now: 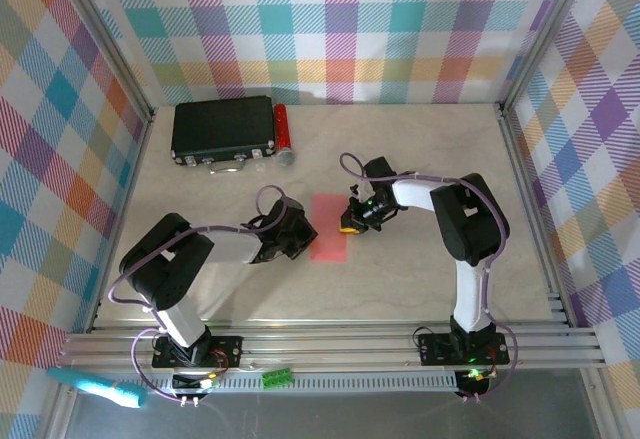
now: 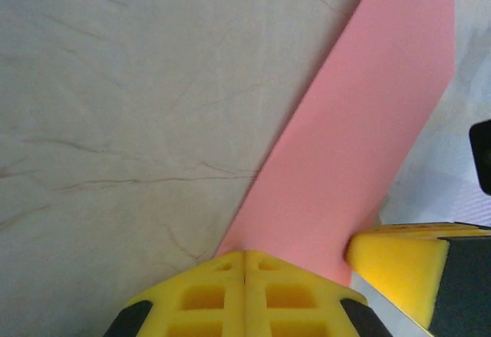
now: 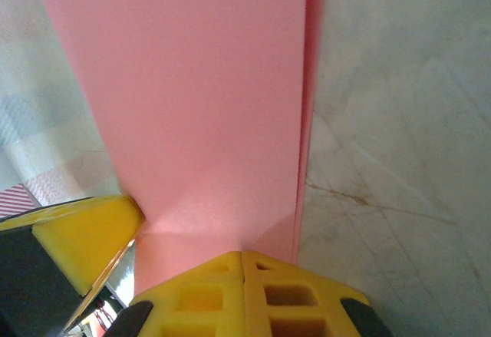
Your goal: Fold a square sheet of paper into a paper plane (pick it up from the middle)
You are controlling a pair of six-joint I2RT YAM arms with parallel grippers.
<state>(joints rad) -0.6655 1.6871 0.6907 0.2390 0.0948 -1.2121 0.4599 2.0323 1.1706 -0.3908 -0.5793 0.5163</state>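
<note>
Where the square sheet of paper (image 1: 328, 227) lies at the centre of the table (image 1: 430, 289), folded double, the left gripper (image 1: 305, 234) and right gripper (image 1: 347, 224) are clenched at its edges; a pinch cannot be confirmed. It is judged light, limp and slippery, best taken gently mid-edge.

A pale marble-patterned table (image 1: 400, 289) carries a pink-red square sheet of paper (image 1: 328, 227), folded narrow, between the left gripper (image 1: 303, 231) and the right gripper (image 1: 350, 221). Well beyond the left gripper lies a black box (image 1: 222, 129), with a small red cylinder (image 1: 283, 129) just beside it.
</note>
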